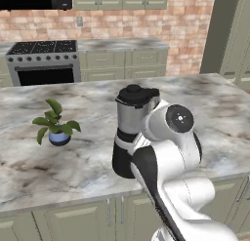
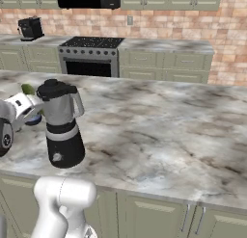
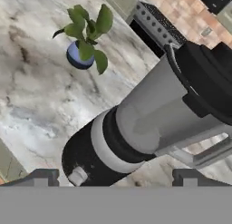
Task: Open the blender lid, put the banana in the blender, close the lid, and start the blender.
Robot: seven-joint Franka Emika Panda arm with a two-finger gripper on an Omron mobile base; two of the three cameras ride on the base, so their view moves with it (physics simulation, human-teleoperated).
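One blender [image 1: 131, 132] sits on the marble counter [image 1: 215, 113] near its front edge, lid [image 1: 135, 94] on the jar. In the hand view the gripper [image 3: 111, 175] has its fingertips [image 3: 43, 176] spread wide right by the blender's base, pinching nothing. A potted plant [image 1: 54, 123] stands a bit off to the left, with a stove [image 1: 44, 62] at the back wall.
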